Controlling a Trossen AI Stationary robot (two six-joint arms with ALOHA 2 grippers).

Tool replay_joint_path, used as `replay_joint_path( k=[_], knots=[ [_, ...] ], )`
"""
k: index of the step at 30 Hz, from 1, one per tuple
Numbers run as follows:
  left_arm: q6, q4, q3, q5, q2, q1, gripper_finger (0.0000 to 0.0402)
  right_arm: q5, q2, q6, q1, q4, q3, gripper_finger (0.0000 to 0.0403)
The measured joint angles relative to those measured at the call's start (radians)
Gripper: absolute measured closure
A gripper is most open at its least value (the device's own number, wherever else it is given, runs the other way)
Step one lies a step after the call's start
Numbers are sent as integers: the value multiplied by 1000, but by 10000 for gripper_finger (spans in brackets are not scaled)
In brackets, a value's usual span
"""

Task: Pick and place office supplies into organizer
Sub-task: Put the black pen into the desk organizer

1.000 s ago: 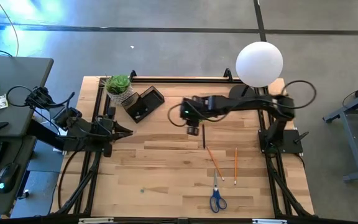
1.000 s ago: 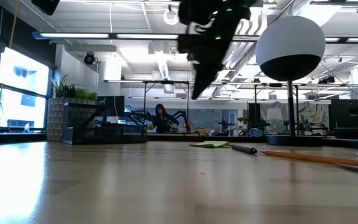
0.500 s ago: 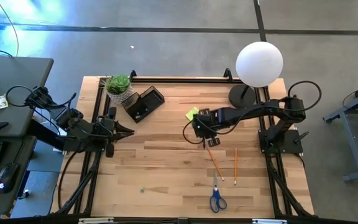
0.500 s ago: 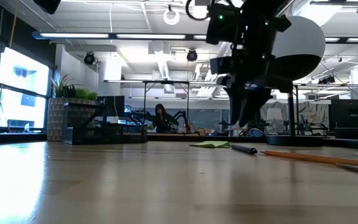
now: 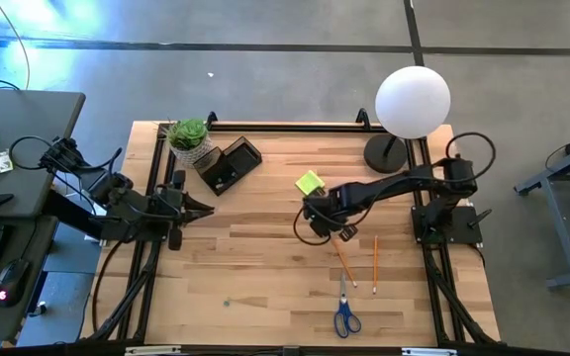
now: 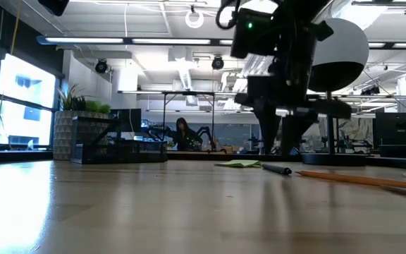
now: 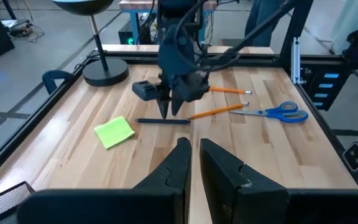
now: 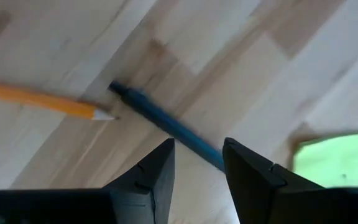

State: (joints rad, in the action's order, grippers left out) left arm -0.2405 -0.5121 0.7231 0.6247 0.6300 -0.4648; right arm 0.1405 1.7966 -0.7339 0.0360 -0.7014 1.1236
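Since a second ago the right arm has swung back from near the organizer (image 5: 230,165) toward the middle of the worktop (image 5: 255,267) and dropped low. Its pincer (image 5: 317,223) now hangs point-down right over the dark pen (image 7: 162,121), fingers slightly parted, with the pen lying between them in the wrist view and nothing gripped yet.

The pen lies flat on the wood. One end sits just beside the sharpened tip of a pencil (image 8: 39,99), and the green pad (image 5: 310,182) lies near its other end. A second pencil (image 5: 374,263) and the scissors (image 5: 344,313) lie nearer the front edge, well apart from the organizer, which stands at the far left beside the plant (image 5: 188,135).

The left pincer (image 7: 194,163) waits at the left edge, fingers nearly together, holding nothing.

Risks, as I judge them: the pen is thin and round, so closing fingers could roll it aside or pinch only one end, letting it swing or drop on the way up. The gap looks narrow, so a fingertip could land on the pen itself. The pencil tip is close enough that a small sideways error would nudge it or catch it too. Pressing down too far would jam the fingertips into the wood.
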Motion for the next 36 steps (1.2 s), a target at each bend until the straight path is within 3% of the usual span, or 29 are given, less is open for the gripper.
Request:
replay_joint_path(
  k=[21, 25, 36],
  knots=[
    [0, 1, 0, -3, 3, 0, 376, -12, 44, -8, 3, 46, 0, 278],
    [0, 1, 0, -3, 3, 0, 376, -64, 56, 1, 10, 58, 0, 302],
    [0, 3, 0, -4, 3, 0, 376, -52, 81, 29, 37, 56, 14, 367]
  ],
)
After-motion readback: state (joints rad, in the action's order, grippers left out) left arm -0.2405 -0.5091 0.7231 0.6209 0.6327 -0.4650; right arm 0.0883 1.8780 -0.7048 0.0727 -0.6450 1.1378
